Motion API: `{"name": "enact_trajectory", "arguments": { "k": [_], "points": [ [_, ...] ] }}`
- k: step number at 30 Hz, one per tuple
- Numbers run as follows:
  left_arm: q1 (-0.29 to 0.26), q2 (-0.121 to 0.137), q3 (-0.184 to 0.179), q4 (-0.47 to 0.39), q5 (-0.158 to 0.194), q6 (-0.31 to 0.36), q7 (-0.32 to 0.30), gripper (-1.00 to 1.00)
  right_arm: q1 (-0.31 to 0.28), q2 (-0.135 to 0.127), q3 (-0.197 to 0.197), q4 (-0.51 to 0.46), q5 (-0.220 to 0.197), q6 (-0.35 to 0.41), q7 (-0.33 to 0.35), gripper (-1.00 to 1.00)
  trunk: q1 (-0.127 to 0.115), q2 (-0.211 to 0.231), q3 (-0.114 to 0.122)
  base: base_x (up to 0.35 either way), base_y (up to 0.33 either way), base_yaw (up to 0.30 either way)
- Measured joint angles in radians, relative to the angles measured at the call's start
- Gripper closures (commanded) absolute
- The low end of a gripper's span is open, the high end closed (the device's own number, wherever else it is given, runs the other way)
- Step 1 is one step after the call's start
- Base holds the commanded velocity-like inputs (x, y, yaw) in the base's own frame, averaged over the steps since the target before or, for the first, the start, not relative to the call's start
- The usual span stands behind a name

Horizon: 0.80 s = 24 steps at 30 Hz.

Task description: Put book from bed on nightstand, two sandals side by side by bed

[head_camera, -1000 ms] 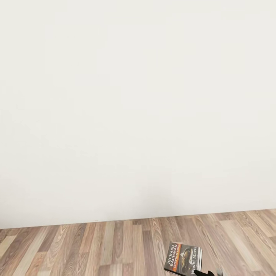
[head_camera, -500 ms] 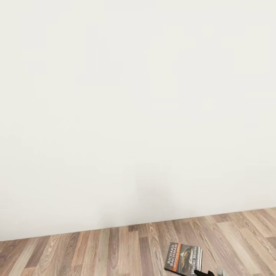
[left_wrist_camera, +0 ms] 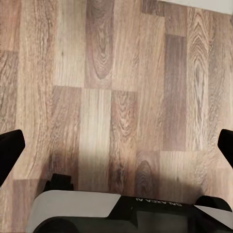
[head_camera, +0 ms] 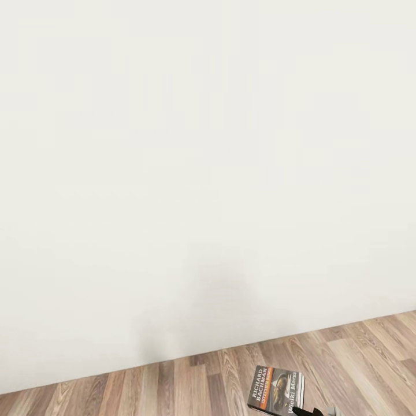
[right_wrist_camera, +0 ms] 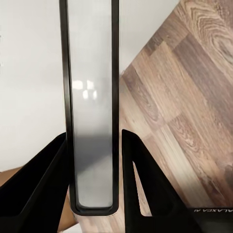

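A bare white wall [head_camera: 208, 162] takes up most of the head view, with a strip of wood-plank floor [head_camera: 173, 387] running along its foot and a faint grey shadow where the two meet. Low and to the right, the book [head_camera: 276, 390] hangs above the floor, cover facing up, orange and white lettering plain to read. The right gripper [right_wrist_camera: 92, 184] has it: in the right wrist view both black fingers [right_wrist_camera: 39, 189] press the book's edge, pale pages between dark covers, clamped tight on either side. The left gripper [left_wrist_camera: 116, 150] is spread wide with nothing in it, its two black fingertips [left_wrist_camera: 8, 153] at opposite edges of the wrist view, floor planks beneath.
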Motion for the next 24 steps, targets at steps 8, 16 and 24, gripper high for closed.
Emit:
{"name": "enact_trajectory", "arguments": {
  "k": [8,16,24],
  "points": [
    [0.000,0.000,0.000,0.000,0.000,0.000,0.000,-1.00,0.000,0.000,-0.002,0.000,0.000,0.000,0.000,1.00,0.000,0.000,0.000,0.185,0.083,-0.010],
    [0.000,0.000,0.000,0.000,0.000,0.000,0.000,-1.00,0.000,0.000,-0.002,0.000,0.000,0.000,0.000,1.00,0.001,0.000,0.000,0.009,0.004,-0.195],
    [0.000,0.000,0.000,0.000,0.000,0.000,0.000,-1.00,0.000,0.001,0.000,0.000,0.000,0.000,0.000,1.00,0.000,0.000,0.000,0.031,0.003,-0.295]
  ]
}}
